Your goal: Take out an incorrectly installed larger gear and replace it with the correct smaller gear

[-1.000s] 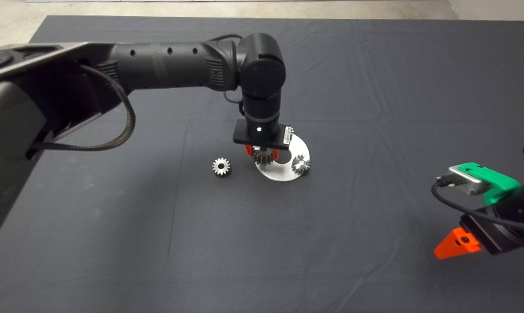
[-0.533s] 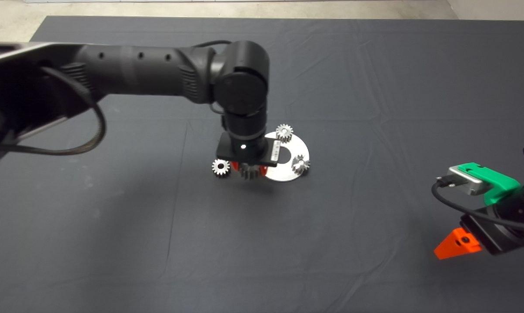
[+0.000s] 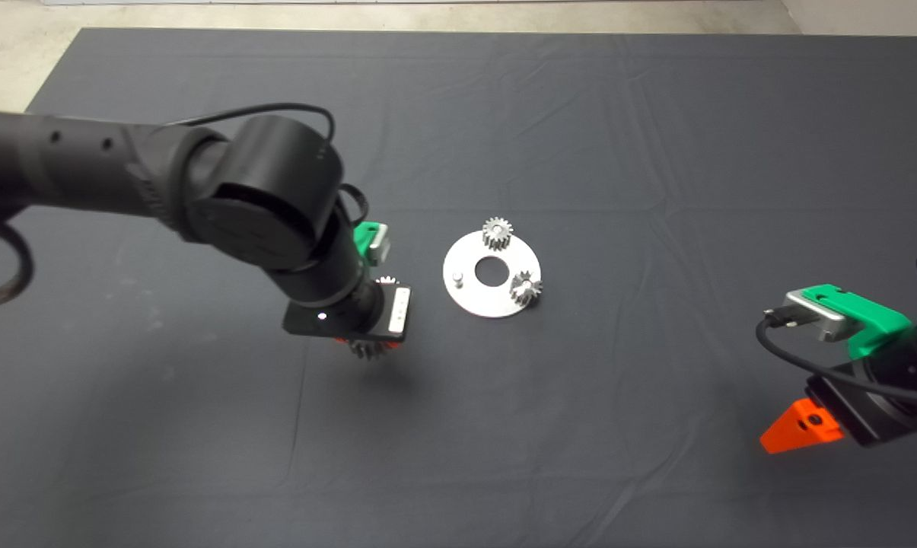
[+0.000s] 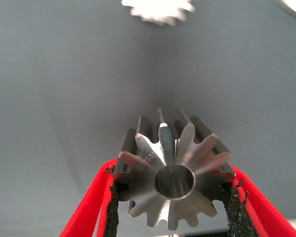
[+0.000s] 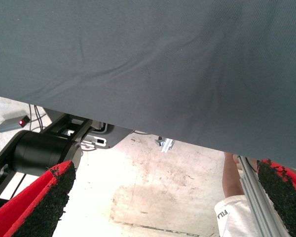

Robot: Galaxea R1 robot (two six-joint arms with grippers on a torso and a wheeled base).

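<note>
Overhead, I see my left gripper (image 3: pixel 365 347) hanging above the mat (image 3: pixel 580 426), off to the left of the round metal plate (image 3: pixel 482 300), with the larger gear (image 3: pixel 367 349) pinched in its fingers. Two small gears (image 3: pixel 497 232) sit on the plate. My right gripper (image 3: pixel 799 428) waits far to the plate's right.

Left wrist camera: both red fingers (image 4: pixel 91 202) squeeze the larger gear (image 4: pixel 173 174). The smaller gear (image 4: pixel 158 9) lies on the mat just past it.

Right wrist camera: its pads (image 5: pixel 44 202) stand wide apart, holding nothing, with floor beyond the mat's edge.

Head view overhead on mat (image 3: pixel 580 114); wrist views close, mat shared
</note>
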